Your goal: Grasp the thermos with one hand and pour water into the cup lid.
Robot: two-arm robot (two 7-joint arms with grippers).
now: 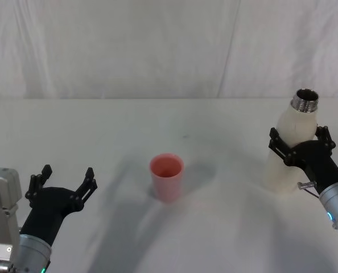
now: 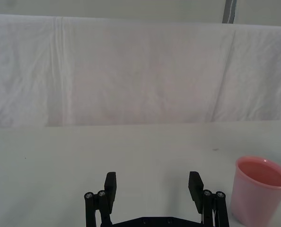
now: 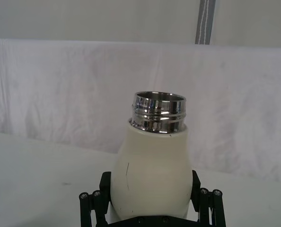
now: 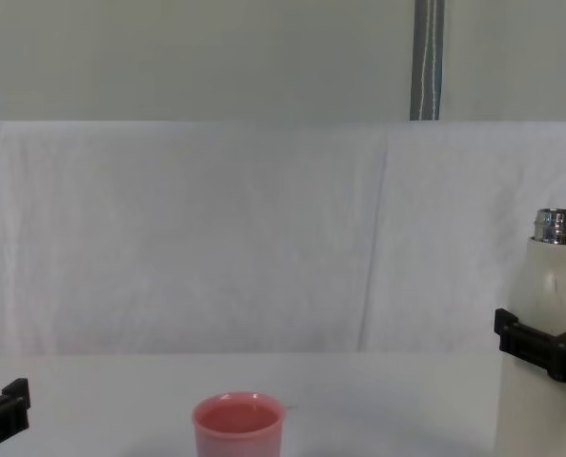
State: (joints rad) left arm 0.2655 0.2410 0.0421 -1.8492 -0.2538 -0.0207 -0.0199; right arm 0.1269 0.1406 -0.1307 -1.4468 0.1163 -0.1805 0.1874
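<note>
Surface: white table (image 1: 101, 131), bare and matte, backed by a creased white cloth backdrop (image 4: 216, 238); a grey wall with a vertical metal pole (image 4: 428, 59) rises behind it.

Item one: thermos (image 1: 293, 142), cream-white with an open steel neck, upright at the table's right. My right gripper (image 1: 300, 136) is open around its body.

Item two: cup lid (image 1: 167, 177), pink, upright mid-table, well apart from the thermos.

Item three: my left gripper (image 1: 66, 177), spread, holding nothing, low at the left.
</note>
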